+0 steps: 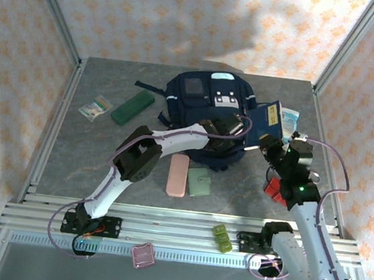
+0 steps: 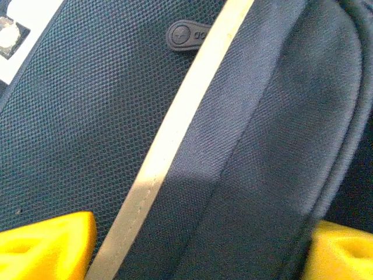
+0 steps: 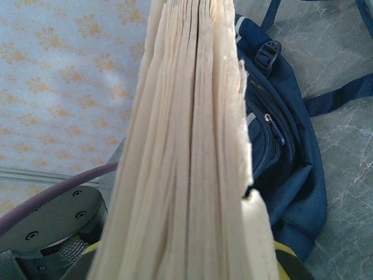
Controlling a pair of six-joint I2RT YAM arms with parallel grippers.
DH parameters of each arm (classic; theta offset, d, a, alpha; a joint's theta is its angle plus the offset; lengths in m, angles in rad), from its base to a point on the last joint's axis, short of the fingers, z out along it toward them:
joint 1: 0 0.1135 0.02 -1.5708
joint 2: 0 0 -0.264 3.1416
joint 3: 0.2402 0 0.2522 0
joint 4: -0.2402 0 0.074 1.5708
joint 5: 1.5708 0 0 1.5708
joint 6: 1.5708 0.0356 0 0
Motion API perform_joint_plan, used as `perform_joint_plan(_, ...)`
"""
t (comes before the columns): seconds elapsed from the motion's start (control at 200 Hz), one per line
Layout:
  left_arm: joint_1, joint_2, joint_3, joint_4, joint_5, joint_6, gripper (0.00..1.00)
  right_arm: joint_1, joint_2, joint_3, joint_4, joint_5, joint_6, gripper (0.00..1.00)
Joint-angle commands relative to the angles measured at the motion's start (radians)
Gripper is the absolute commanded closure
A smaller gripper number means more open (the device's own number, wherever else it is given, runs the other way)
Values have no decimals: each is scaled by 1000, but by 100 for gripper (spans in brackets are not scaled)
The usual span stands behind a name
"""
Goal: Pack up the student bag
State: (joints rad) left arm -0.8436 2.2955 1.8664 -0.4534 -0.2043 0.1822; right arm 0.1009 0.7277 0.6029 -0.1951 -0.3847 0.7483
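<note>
**Booklet Poised at Bag's Right Flank**

The student bag [image 1: 202, 98] lies mid-table [image 1: 90, 163], its long axis running roughly 12 to 6 o'clock in the overhead view, front pockets facing up. The left claw [image 1: 227, 132] is down on the bag's lower right quarter. Its yellow fingertips [image 2: 46, 245] stand apart with a ridge of navy fabric and a pale stripe between them, but whether they bite on that fabric cannot be told.

The right claw [image 1: 272, 148] is clamped on a navy booklet [image 1: 265, 122] with a yellow edge, held upright just beside the bag's 3 o'clock side. From this claw the bag lies toward 10 o'clock, so the right arm carries the load and the left arm is the one on the bag.

Judged from here, the booklet's way in depends on an opening along that right side. No open mouth or zip gap can be made out, as the left arm covers that stretch from above and the booklet's page edges block much of the right wrist view.
</note>
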Motion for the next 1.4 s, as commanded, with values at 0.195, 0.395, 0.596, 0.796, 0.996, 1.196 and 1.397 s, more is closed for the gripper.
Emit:
perform_joint_plan(0.195, 52, -23, 35, 23, -41, -5, 100, -8, -37, -6, 13, 57, 1, 100)
perform_joint_plan(0.395, 117, -100, 143, -12, -33, -92, 100, -13, -44, -19, -1, 74, 9, 100)
perform_joint_plan(0.596, 141, -118, 325, -72, -34, -123, 100, -14, -30, -70, 83, -25, 15, 100)
perform_joint_plan(0.796, 149, -106, 461, -112, -67, -135, 100, -6, 51, -142, 310, -232, 77, 100)
perform_joint_plan(0.996, 150, -126, 504, -101, -58, -164, 100, 90, 174, -147, 560, -282, 121, 100)
perform_joint_plan(1.196, 150, -128, 519, -111, -54, -189, 100, 161, 403, -114, 797, -264, 184, 100)
perform_joint_plan(1.397, 150, -138, 520, -103, -47, -202, 100, 204, 688, 23, 947, -214, 229, 100)
